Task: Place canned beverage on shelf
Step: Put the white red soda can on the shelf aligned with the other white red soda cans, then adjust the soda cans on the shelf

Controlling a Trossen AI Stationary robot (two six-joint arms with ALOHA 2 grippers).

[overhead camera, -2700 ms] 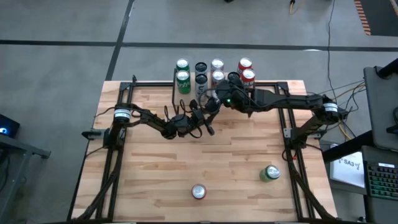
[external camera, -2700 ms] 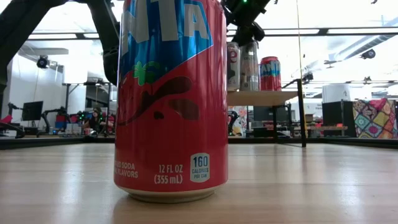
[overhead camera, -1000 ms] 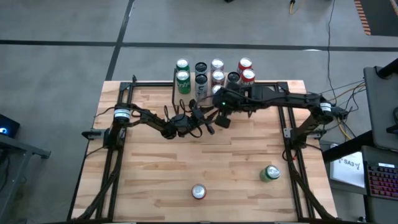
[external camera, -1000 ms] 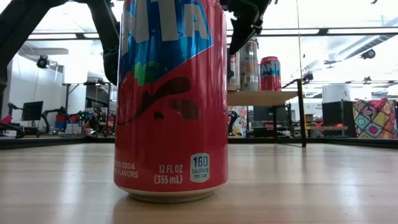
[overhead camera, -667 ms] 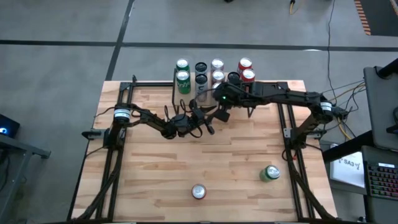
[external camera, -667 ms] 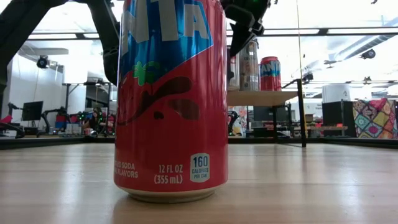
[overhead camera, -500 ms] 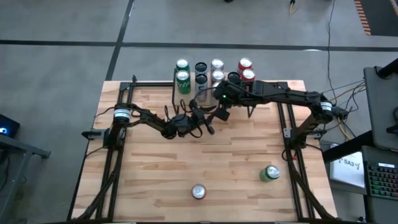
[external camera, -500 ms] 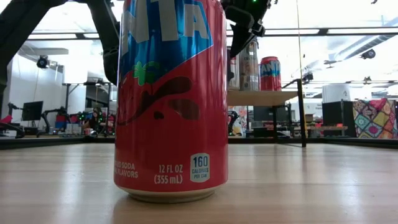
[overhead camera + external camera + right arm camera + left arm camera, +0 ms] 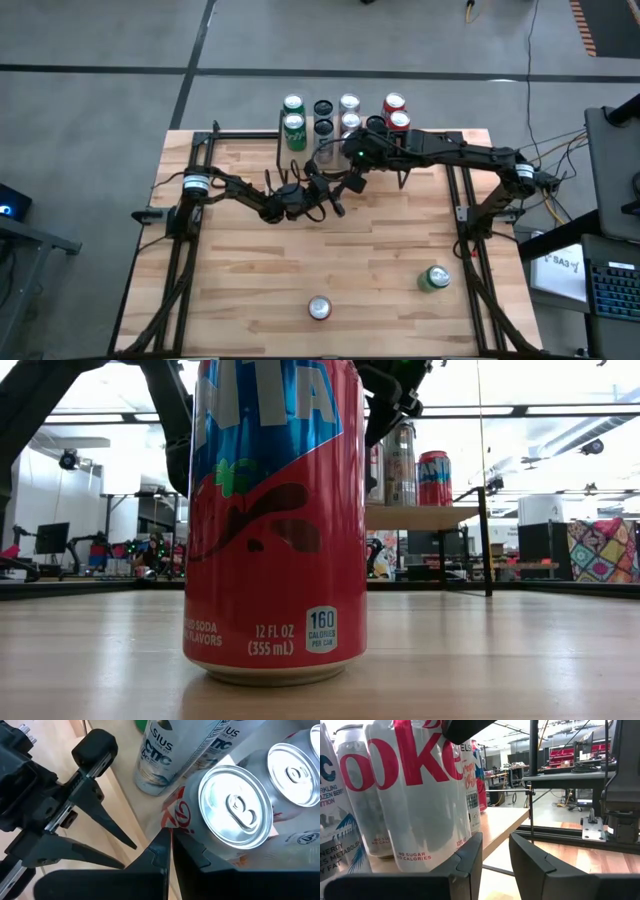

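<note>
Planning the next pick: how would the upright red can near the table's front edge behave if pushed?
The red can stands tall on a narrow base, so a high push would probably tip it, then roll. Its glossy round wall may slip in a loose grip.

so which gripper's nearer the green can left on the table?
Left. The right gripper sits by the shelf, up-table from the green can; the left gripper is a little closer.
</note>
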